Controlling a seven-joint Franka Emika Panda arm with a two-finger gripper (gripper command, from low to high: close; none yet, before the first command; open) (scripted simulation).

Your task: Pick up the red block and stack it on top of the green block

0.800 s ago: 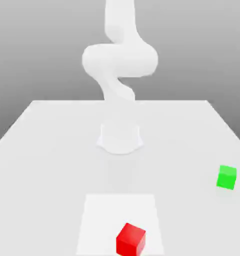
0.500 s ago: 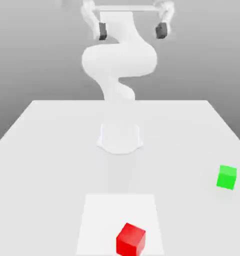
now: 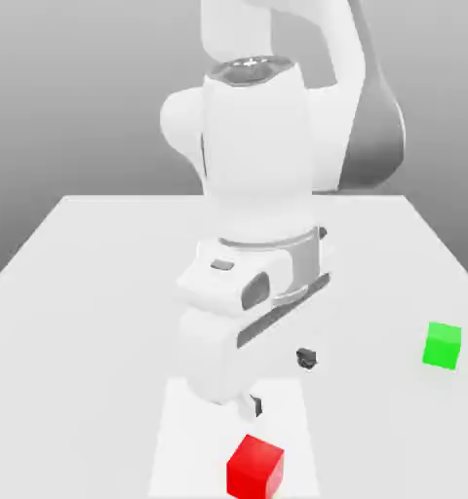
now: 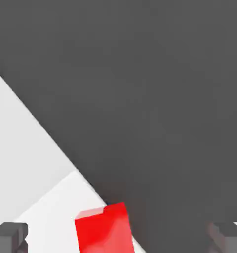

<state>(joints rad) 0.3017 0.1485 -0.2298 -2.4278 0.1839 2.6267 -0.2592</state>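
Note:
The red block (image 3: pixel 254 466) sits on the table near the front edge, on a lighter white square (image 3: pixel 184 429). Far off at the exterior view's right stands the green block (image 3: pixel 442 345), alone on the table. My gripper (image 3: pixel 282 382) hangs a short way above and just behind the red block, tilted, and it is open with nothing between its dark fingertips (image 3: pixel 306 358). In the hand view the red block (image 4: pixel 103 230) lies between the two fingertips (image 4: pixel 9 237), farther down and apart from them.
The white table (image 3: pixel 92 292) stretches wide around both blocks. The arm's bulky white body (image 3: pixel 253 195) stands over the middle of the table and hides its base. Grey backdrop lies beyond the far edge.
The arm has swung down from high above the table to low over its front, bringing the open gripper close above the red block. Both blocks stayed put.

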